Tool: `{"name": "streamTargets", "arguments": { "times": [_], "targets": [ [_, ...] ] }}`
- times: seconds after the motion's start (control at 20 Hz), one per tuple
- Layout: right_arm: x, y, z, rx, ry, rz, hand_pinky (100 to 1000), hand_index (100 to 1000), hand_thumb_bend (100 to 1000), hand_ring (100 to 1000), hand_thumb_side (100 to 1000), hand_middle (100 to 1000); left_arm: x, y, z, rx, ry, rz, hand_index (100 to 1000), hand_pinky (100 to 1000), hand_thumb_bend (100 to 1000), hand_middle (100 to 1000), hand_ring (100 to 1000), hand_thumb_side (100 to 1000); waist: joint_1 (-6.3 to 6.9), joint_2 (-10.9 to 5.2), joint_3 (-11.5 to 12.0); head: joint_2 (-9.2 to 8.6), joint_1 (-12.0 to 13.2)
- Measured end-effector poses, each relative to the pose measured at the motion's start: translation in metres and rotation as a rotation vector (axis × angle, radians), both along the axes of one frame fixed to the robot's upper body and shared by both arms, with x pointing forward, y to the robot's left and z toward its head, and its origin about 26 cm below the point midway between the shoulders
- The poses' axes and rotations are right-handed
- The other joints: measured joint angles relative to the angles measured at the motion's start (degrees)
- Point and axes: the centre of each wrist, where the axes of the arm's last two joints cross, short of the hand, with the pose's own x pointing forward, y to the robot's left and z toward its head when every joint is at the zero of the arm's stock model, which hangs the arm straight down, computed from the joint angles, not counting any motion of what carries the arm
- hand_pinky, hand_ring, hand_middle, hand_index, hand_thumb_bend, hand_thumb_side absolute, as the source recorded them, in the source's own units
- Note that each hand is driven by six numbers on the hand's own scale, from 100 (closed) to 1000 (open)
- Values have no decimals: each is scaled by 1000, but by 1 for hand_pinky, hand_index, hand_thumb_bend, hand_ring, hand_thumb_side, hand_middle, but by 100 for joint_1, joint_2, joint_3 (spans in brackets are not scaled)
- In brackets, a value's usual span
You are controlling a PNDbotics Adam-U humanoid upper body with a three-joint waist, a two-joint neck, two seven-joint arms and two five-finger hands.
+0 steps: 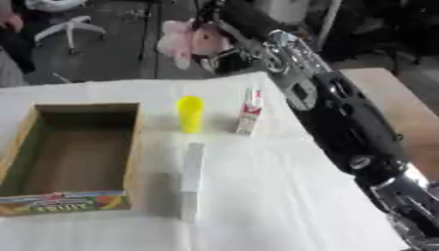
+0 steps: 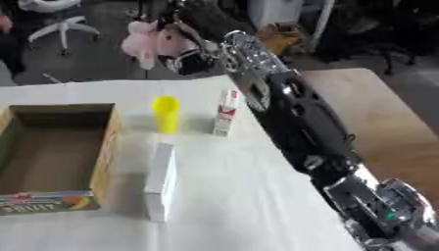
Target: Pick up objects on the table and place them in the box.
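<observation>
An open cardboard box (image 1: pixel 133 147) with a colourful front flap stands on the white cloth at the left. Beside it lies a long white box (image 1: pixel 191 179). Farther back stand a yellow cup-like object (image 1: pixel 190 113) and a small red-and-white carton (image 1: pixel 250 112). My right arm (image 1: pixel 343 117) runs from the lower right up over the table's far edge. There my right hand (image 1: pixel 230 29) is raised with dark fingers curled round a pink plush toy (image 1: pixel 188 41), which hangs beyond the table. My left hand does not show.
The white cloth (image 1: pixel 283 206) covers most of the table, with bare wood (image 1: pixel 416 117) showing at the right. Beyond the far edge are grey floor and a white office chair base (image 1: pixel 68 27).
</observation>
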Motion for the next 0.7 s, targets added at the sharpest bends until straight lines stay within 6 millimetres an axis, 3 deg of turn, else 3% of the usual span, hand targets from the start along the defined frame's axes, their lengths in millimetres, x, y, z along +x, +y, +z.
{"name": "streamTargets", "arguments": {
  "times": [0.7],
  "targets": [
    [-15, 42, 1, -92, 14, 199, 111, 457, 244, 323, 192, 411, -7, 2, 24, -35, -133, 103, 766, 660, 572, 630, 699, 837, -123, -72, 225, 0, -94]
  ]
}}
